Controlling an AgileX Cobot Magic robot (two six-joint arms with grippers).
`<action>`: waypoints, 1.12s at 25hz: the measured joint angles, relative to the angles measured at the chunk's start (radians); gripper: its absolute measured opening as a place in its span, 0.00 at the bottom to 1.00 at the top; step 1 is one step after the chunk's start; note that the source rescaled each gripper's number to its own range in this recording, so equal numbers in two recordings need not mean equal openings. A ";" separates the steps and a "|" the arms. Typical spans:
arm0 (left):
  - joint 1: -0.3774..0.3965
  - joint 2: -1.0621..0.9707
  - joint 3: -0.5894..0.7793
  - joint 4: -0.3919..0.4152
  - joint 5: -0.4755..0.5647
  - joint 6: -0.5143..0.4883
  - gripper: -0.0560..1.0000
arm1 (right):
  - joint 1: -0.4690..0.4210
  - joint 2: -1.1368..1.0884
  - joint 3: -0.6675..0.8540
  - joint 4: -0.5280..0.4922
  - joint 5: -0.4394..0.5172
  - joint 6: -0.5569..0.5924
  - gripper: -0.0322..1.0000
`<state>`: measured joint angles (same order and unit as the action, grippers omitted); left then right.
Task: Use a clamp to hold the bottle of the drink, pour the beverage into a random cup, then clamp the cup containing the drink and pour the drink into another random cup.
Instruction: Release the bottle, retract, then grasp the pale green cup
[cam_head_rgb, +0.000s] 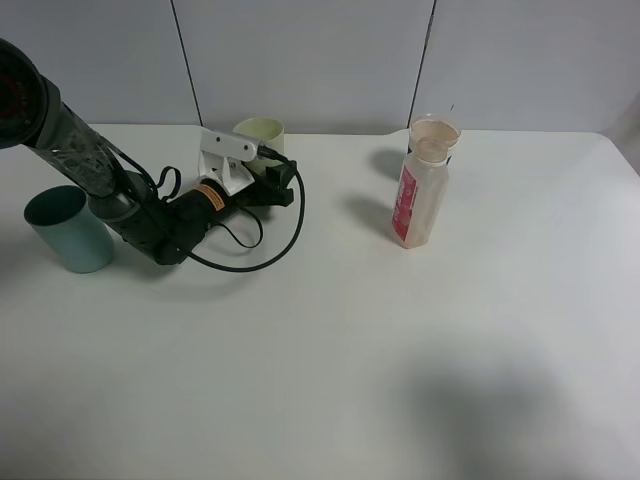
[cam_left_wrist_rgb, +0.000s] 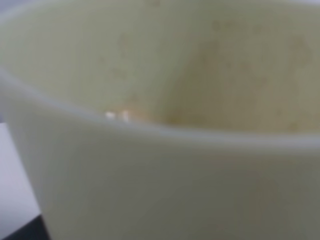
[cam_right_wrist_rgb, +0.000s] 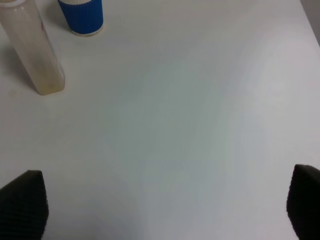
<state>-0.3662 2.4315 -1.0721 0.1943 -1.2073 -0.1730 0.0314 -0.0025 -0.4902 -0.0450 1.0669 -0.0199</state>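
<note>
The left clamp (cam_head_rgb: 277, 177) lies low over the table at the back left, its black fingers against the base of the pale yellow-green cup (cam_head_rgb: 261, 130). That cup (cam_left_wrist_rgb: 160, 165) fills the left wrist view, blurred, with tan smears inside; the jaws themselves are hidden by it. The clear bottle (cam_head_rgb: 419, 195) with the red-pink label stands upright at the back centre-right and holds tan beverage (cam_head_rgb: 428, 205). It also shows in the right wrist view (cam_right_wrist_rgb: 33, 50). The teal cup (cam_head_rgb: 67, 229) stands at the far left. My right gripper (cam_right_wrist_rgb: 165, 210) is open over bare table.
A blue-and-white cup (cam_head_rgb: 436, 133) stands right behind the bottle and appears in the right wrist view too (cam_right_wrist_rgb: 81, 15). The left arm's black cable (cam_head_rgb: 245, 262) loops over the white table (cam_head_rgb: 330, 360). A grey panel wall closes the back.
</note>
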 joint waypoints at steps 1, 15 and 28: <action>0.001 0.000 0.000 0.003 0.000 -0.002 0.06 | 0.000 0.000 0.000 0.000 0.000 0.000 0.91; 0.002 -0.094 0.002 0.157 0.044 -0.056 0.07 | 0.000 0.000 0.000 0.000 0.000 0.000 0.91; 0.002 -0.305 0.004 0.248 0.317 -0.167 0.07 | 0.000 0.000 0.000 0.000 0.000 0.000 0.91</action>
<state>-0.3643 2.1262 -1.0684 0.4419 -0.8907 -0.3395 0.0314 -0.0025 -0.4902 -0.0450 1.0669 -0.0199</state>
